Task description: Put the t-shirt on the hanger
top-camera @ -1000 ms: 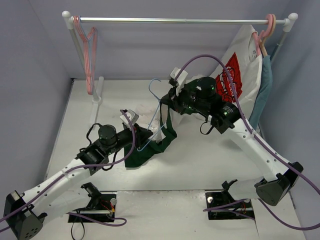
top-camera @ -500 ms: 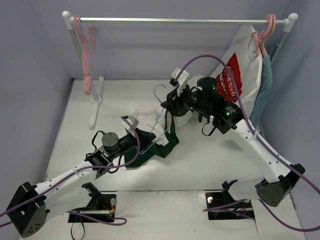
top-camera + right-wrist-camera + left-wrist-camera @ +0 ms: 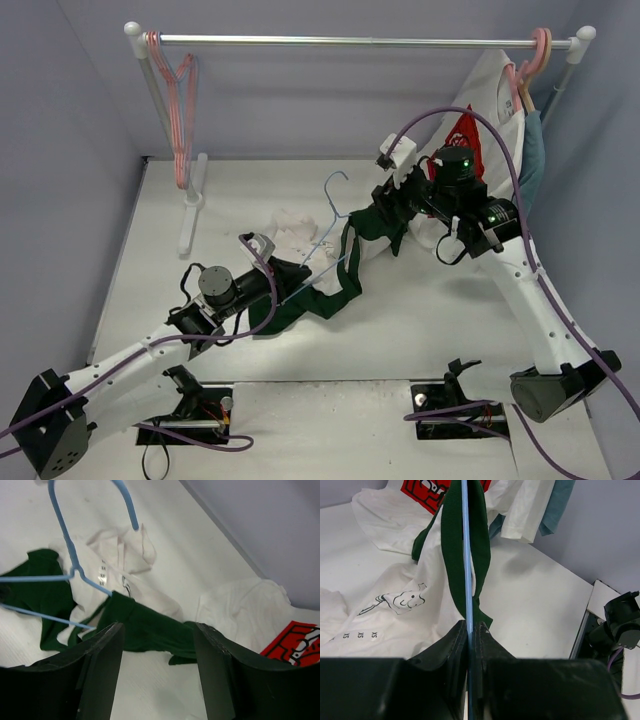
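Note:
My left gripper (image 3: pixel 290 283) is shut on the lower wire of the light-blue hanger (image 3: pixel 345 198), which slants up and to the right above the table. In the left wrist view the wire (image 3: pixel 466 555) runs straight up out of the closed jaws (image 3: pixel 470 626). The dark green t-shirt (image 3: pixel 451 545) is draped over it. The t-shirt (image 3: pixel 345 275) hangs from the hanger as a band stretching towards my right gripper (image 3: pixel 386 212). That gripper (image 3: pixel 157 632) is open above the cloth (image 3: pixel 150 625), gripping nothing. The hanger's hook (image 3: pixel 65 530) shows at the upper left.
A printed white garment (image 3: pixel 292 228) lies crumpled under the hanger. The clothes rail (image 3: pixel 360 42) crosses the back, with pink hangers (image 3: pixel 180 90) at its left end. At its right end hang a white t-shirt with a red logo (image 3: pixel 480 120) and a teal garment (image 3: pixel 530 170).
My right gripper has opened, let go of the green t-shirt and drawn back to the right. The hanger and the cloth on it have swung right, and the left arm has shifted slightly.

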Controlling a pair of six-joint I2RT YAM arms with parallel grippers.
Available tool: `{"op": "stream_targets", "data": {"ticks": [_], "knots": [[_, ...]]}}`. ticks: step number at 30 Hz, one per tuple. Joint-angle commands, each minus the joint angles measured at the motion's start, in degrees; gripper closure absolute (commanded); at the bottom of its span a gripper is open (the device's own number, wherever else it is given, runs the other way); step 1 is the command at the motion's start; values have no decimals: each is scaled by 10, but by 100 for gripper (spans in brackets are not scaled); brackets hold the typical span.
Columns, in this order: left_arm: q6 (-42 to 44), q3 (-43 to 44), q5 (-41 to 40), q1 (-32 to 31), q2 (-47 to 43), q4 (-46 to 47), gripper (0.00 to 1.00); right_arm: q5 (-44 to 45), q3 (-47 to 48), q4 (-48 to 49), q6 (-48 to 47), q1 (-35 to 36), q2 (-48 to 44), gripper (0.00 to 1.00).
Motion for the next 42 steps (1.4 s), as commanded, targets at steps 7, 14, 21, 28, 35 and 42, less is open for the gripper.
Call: {"op": "stream_targets", "data": {"ticks": [7, 14, 21, 28, 35, 42], "knots": [[9, 19, 28, -3, -11, 71, 100, -57, -38, -8, -143, -47, 23, 41], [15, 23, 39, -3, -25, 54, 100, -116, -28, -15, -204, -48, 62, 38], [22, 37, 52, -3, -20, 38, 100, -205, -21, -51, -243, -48, 81, 41], [31, 58, 66, -3, -7, 21, 100, -256, -39, -63, -261, -47, 74, 51], [36, 82, 84, -3, 11, 8, 100, -282, -46, -74, -273, -47, 72, 72], [46, 98, 93, -3, 18, -6, 100, -302, -41, -91, -288, -46, 67, 83]]}}
